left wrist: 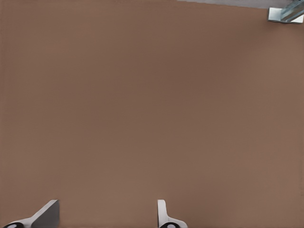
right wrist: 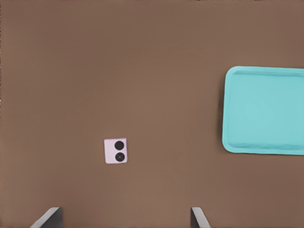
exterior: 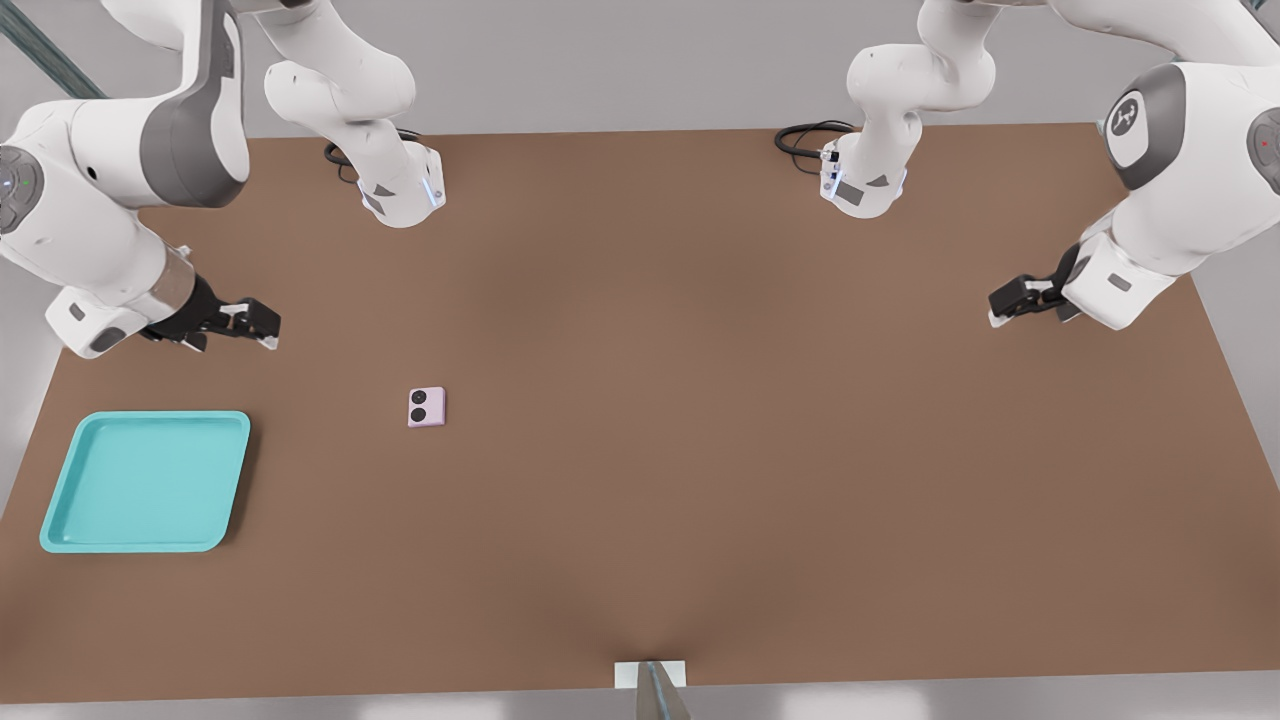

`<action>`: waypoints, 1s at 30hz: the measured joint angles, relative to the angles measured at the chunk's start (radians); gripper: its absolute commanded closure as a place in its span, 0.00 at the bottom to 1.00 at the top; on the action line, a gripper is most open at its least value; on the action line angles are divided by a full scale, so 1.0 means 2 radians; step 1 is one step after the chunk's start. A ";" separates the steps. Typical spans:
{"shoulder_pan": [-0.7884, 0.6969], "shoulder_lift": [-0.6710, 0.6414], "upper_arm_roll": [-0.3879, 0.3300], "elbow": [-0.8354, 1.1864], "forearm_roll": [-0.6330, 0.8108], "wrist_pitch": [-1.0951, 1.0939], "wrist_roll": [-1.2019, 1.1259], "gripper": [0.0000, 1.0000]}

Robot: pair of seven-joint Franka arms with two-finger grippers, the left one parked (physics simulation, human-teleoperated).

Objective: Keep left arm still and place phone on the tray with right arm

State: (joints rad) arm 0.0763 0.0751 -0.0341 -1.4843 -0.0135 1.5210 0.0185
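Front view: gripper hangs above the table at the view's left, fingers spread wide and holding nothing. Phone lies flat nearby, toward the view's right of me, well apart from the tray, which holds nothing. Right wrist view: my fingertips stand far apart, phone ahead between them, tray off to one side. I judge the reach just beginning; next I must centre over the phone and descend.
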 measured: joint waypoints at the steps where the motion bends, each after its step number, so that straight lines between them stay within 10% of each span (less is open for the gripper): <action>1: 0.002 0.000 0.000 0.000 0.000 0.001 0.001 0.00; 30: -0.009 0.138 0.113 -0.225 0.037 0.275 0.148 0.00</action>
State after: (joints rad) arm 0.0590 0.3509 0.1910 -1.9334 0.0612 2.0707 0.3145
